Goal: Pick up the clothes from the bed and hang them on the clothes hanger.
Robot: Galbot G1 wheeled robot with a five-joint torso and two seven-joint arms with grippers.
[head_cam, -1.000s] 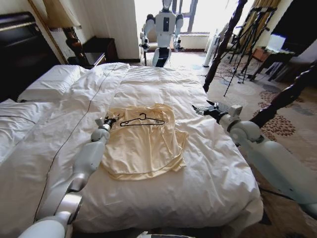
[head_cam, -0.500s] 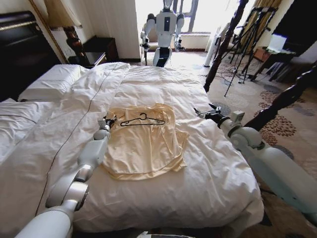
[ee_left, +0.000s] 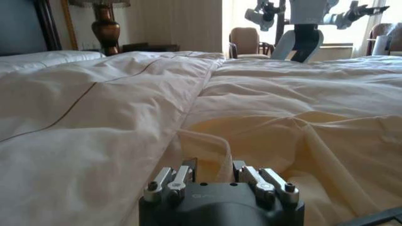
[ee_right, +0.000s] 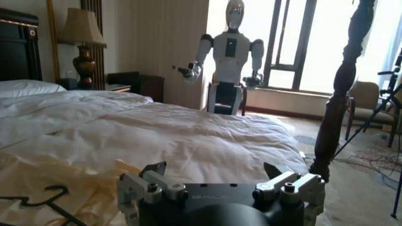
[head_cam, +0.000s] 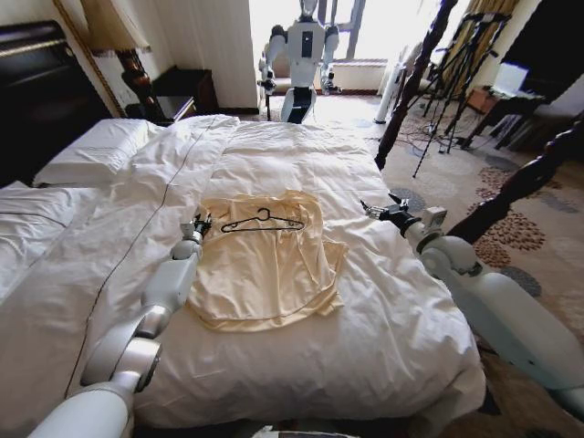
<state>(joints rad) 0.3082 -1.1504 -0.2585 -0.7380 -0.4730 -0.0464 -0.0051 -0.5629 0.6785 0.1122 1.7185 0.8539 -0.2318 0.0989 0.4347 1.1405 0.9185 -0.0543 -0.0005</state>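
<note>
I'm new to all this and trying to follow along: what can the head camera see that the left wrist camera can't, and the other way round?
Head view alone: the whole cream garment spread flat, the full black hanger lying on its upper part, both arms, with the right gripper open above the duvet beside the garment, and a dark bedpost.

Left wrist view alone: a close look at the left gripper, open at the garment's folded edge.

Both: the white duvet, the garment, the left gripper, and another robot standing by the window.
</note>
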